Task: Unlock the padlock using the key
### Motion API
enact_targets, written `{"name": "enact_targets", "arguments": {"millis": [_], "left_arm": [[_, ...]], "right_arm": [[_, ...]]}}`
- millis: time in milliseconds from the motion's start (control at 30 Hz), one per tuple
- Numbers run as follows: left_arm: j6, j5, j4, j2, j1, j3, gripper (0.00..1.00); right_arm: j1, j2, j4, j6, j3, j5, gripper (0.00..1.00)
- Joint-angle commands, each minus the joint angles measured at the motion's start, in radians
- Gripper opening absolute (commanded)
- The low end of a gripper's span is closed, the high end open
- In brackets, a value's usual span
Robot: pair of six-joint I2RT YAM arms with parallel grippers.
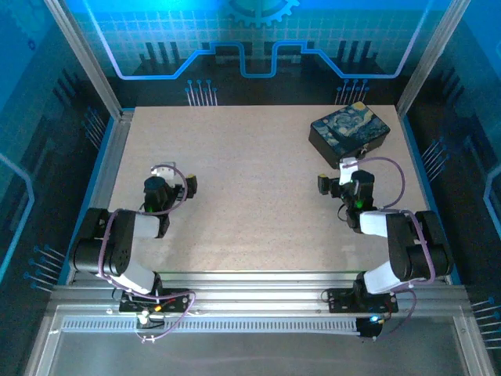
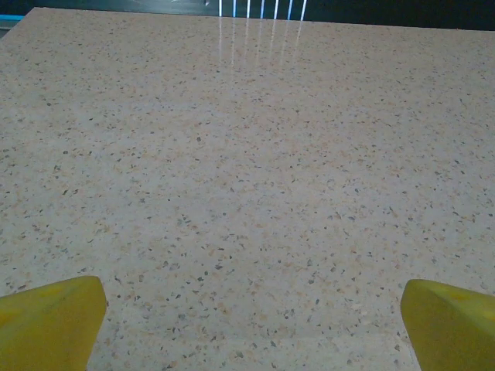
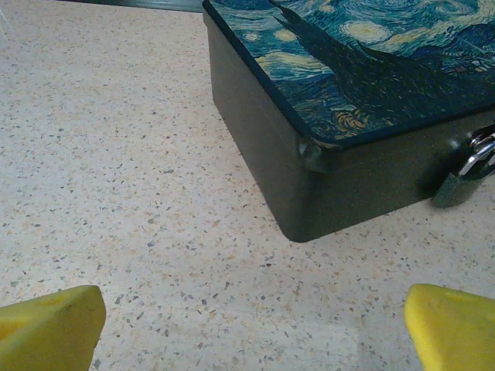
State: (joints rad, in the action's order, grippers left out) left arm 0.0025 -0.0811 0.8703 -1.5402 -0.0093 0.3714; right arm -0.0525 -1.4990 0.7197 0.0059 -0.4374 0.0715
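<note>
Padlock of dark metal with a silvery shackle [image 3: 464,176] hangs on the side wall of the dark rectangular tin box with a swirling blue-and-yellow painted lid [image 3: 371,69], which sits at the far right of the speckled beige stone counter [image 1: 250,204]. Right jaws stand wide and empty near the box's corner. Left jaws, equally wide, hold nothing over bare counter, well apart from the box.

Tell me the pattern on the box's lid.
The lid bears a swirling blue-and-yellow Starry Night painting; right wrist view shows it best.
</note>
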Motion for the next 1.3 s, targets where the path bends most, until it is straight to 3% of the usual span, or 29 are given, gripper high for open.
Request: {"name": "enact_targets", "arguments": {"millis": [0, 967, 1167, 1267], "left_arm": [[0.002, 0.010, 0.031, -0.006, 0.003, 0.018, 0.99], [0.003, 0.010, 0.025, -0.007, 0.003, 0.021, 0.99], [-0.008, 0.067, 0.021, -0.004, 0.025, 0.021, 0.99], [-0.015, 0.066, -0.068, 0.032, 0.032, 0.059, 0.99]], "right_arm": [[-0.011, -0.006, 0.038, -0.014, 0.006, 0.006, 1.00], [-0.010, -0.006, 0.037, -0.013, 0.006, 0.004, 1.00], [-0.006, -0.004, 0.039, -0.009, 0.006, 0.004, 1.00], [0.016, 0.042, -0.084, 0.032, -0.043, 0.036, 0.97]]}}
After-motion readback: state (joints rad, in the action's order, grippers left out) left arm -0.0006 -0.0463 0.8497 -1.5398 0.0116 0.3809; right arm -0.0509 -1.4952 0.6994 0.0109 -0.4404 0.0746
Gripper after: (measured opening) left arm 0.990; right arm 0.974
